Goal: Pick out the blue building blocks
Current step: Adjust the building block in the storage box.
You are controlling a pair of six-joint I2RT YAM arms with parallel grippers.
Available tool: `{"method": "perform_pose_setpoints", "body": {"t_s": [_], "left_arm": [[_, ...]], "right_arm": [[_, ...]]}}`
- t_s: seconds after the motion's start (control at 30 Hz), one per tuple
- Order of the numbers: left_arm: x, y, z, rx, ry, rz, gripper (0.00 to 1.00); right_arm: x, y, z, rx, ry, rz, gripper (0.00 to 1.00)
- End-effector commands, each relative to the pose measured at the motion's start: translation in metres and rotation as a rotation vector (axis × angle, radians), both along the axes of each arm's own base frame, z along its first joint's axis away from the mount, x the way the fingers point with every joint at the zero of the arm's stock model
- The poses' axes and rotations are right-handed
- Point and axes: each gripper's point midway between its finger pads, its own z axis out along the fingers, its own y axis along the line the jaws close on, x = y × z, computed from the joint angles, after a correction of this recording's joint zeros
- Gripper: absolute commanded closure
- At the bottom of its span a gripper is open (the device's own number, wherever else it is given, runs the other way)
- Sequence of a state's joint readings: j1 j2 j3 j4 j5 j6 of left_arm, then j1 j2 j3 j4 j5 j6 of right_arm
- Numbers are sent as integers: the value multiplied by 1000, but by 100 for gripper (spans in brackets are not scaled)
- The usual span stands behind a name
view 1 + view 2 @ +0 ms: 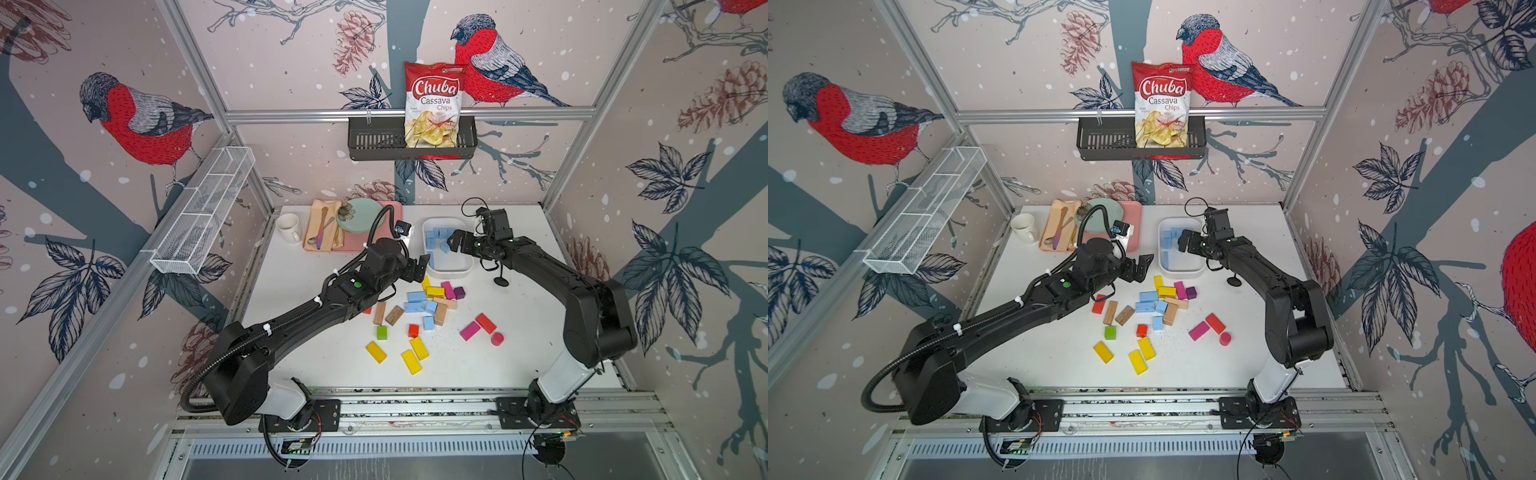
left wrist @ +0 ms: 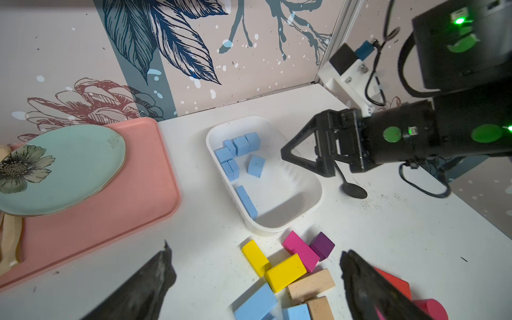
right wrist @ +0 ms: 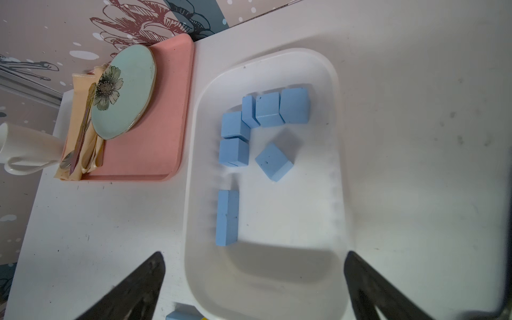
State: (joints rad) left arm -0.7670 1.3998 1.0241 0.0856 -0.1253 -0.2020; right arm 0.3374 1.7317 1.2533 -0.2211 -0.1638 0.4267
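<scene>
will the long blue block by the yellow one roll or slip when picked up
Likely rigid: the long blue block looks like solid painted wood. Flat faces, lying flat, so rolling seems unlikely. The yellow block sits right beside it and may shift.

Blue building blocks: four are lying in the mixed cluster at mid-table, touching yellow blocks and plain wooden blocks. More blue blocks are sitting in the white tub, just beyond the cluster.
Left gripper: hovering just left of the tub, over the cluster's far edge.
Right gripper: hanging over the tub.
Pink tray: lying just left of the tub, carrying a green plate.
White mug: standing left of the tray.
</scene>
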Motion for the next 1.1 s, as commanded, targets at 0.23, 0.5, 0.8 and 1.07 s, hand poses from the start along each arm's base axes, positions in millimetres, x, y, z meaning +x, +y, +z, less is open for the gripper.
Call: {"method": "perform_pose_setpoints", "body": {"t_s": [0.23, 0.5, 0.8, 1.07], "left_arm": [[-13, 7, 12, -72, -53, -20, 3], [-18, 10, 13, -78, -60, -31, 3], [-21, 13, 8, -78, -55, -28, 3], [-21, 14, 4, -71, -46, -26, 3]], "right_arm": [[41, 26, -28, 56, 54, -112, 0], [55, 39, -52, 97, 102, -138, 0], [66, 47, -64, 192, 128, -150, 0], [78, 57, -66, 252, 129, -131, 0]]}}
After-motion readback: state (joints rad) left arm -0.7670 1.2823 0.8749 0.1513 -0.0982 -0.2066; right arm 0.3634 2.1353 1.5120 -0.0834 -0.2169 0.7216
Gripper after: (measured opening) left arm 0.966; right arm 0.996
